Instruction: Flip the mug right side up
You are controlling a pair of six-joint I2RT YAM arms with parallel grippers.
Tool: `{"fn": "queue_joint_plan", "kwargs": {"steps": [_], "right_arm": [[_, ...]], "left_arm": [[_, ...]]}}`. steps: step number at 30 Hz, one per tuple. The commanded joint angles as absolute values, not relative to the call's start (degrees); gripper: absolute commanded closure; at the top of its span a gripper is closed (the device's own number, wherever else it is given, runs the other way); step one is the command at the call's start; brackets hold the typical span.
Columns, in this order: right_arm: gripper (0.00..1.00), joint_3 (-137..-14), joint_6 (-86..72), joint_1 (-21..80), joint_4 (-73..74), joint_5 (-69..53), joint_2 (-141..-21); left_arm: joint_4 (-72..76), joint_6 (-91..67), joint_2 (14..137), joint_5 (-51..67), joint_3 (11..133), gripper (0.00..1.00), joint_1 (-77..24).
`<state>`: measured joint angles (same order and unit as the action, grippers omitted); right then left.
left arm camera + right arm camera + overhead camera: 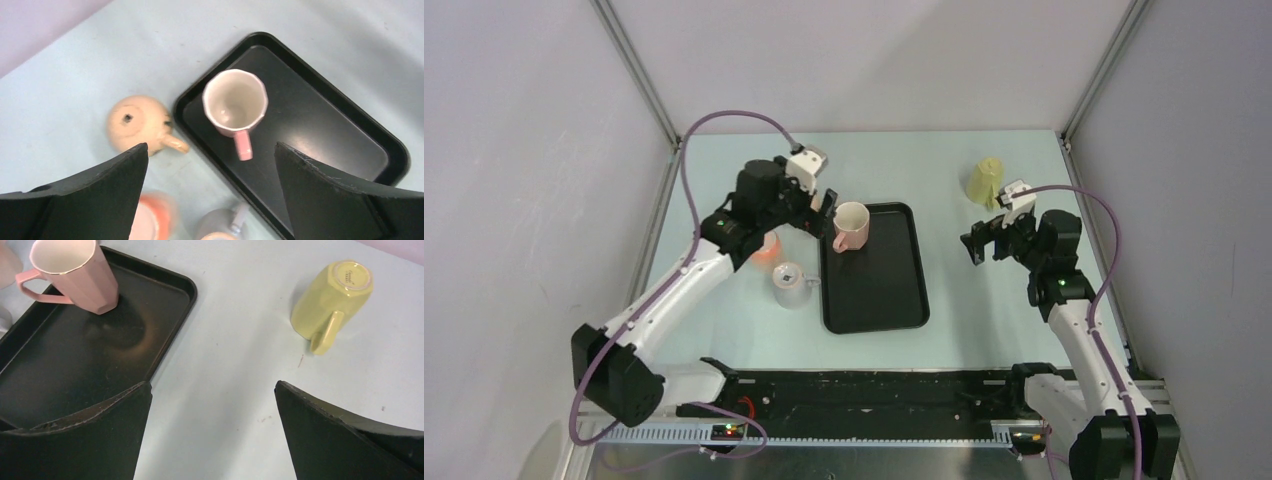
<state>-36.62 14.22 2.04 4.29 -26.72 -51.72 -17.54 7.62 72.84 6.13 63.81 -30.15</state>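
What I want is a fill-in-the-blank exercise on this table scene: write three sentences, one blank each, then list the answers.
1. The pale pink faceted ceramic mug stands on the black rectangular tray with its opening facing ___.
2. The yellow faceted ceramic mug sits off the tray on the pale blue table, turned upside ___.
3. The left gripper and the right gripper are both ___ and hold nothing.

Missing words: up; down; open.
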Motion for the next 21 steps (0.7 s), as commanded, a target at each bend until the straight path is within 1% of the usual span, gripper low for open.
{"fn": "queue_joint_plan", "kwargs": {"steps": [1, 6, 11, 14, 15, 21], "right_arm": [[0.01, -36.56, 14.59, 0.60, 1.09, -24.78, -50.48], [0.01, -36.56, 14.18, -1.61, 0.64, -23.44, -50.01], [0.01, -36.56, 12.64, -3.31, -1.26, -20.93, -48.51], [0.01, -36.56, 11.73, -4.09, -2.09, -19.02, -46.49], [0.01, -36.54, 11.53, -5.03, -2.23, -19.09, -44.34], [0.00, -36.56, 12.89, -6.54, -1.05, -23.85, -42.75]], "left_arm": [[-20.82, 11.67, 68.57, 6.34, 66.16, 0.00, -25.95], [-22.75, 12.56, 64.31, 6.60, 62.40, 0.00, -20.87], [-23.39, 12.26, 57.46, 8.19, 57.35, 0.00, -15.65], [-23.78, 13.12, 54.13, 6.96, 54.35, 0.00, -14.44], [-23.99, 14.77, 50.92, 5.66, 52.30, 0.00, -14.12], [-24.44, 17.70, 44.70, 5.26, 49.73, 0.00, -13.83]]}}
